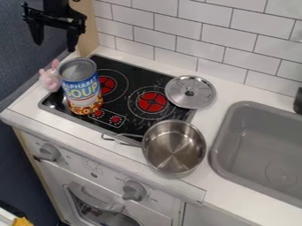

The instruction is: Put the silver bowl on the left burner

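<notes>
Gripper (pixel 54 46) at upper left, jaws spread apart, silver pot (pixel 174 149) (a handled one) near sink (pixel 259 141)

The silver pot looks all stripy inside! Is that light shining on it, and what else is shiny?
In the camera view, pale streaks fan out inside the silver pot, likely light bouncing off metal; in the same view, the round lid has bright patches, and the black stovetop has small pale specks, maybe glare or marks, I can't tell.

Can (pixel 81 88) left on the stovetop (pixel 137 76), lid (pixel 190 92) behind the bowl (pixel 174 148), sink (pixel 236 141) at right.
</notes>
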`<act>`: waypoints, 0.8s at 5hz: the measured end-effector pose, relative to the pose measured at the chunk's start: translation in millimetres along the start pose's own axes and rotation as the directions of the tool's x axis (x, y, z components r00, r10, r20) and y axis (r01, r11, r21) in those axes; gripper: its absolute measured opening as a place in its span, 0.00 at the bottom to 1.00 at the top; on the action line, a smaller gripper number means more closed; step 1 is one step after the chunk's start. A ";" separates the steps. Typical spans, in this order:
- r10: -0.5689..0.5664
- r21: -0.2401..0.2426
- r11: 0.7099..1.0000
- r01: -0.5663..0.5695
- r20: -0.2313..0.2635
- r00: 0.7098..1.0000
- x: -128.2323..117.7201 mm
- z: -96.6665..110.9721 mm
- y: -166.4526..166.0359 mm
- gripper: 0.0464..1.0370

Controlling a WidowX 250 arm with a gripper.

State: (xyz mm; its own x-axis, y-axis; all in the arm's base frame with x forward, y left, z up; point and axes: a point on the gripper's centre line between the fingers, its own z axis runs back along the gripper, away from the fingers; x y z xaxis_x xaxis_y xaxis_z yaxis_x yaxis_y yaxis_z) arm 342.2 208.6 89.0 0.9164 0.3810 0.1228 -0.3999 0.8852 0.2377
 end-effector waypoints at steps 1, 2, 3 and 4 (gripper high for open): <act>-0.098 -0.045 0.994 0.101 0.063 0.993 -4.8 24.5 -31.2 0.96; -0.179 -0.093 0.978 0.188 0.101 0.979 -19.9 35.0 -54.6 0.96; -0.307 -0.160 0.932 0.326 0.130 0.943 -42.8 41.7 -85.7 0.96; -0.435 -0.198 0.868 0.455 0.138 0.890 -68.7 42.6 -115.2 0.96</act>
State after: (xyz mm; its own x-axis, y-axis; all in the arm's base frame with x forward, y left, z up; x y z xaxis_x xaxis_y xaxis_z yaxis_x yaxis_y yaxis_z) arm 324.5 69.0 94.3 0.9868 -0.0831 0.1390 0.0737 0.9947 0.0711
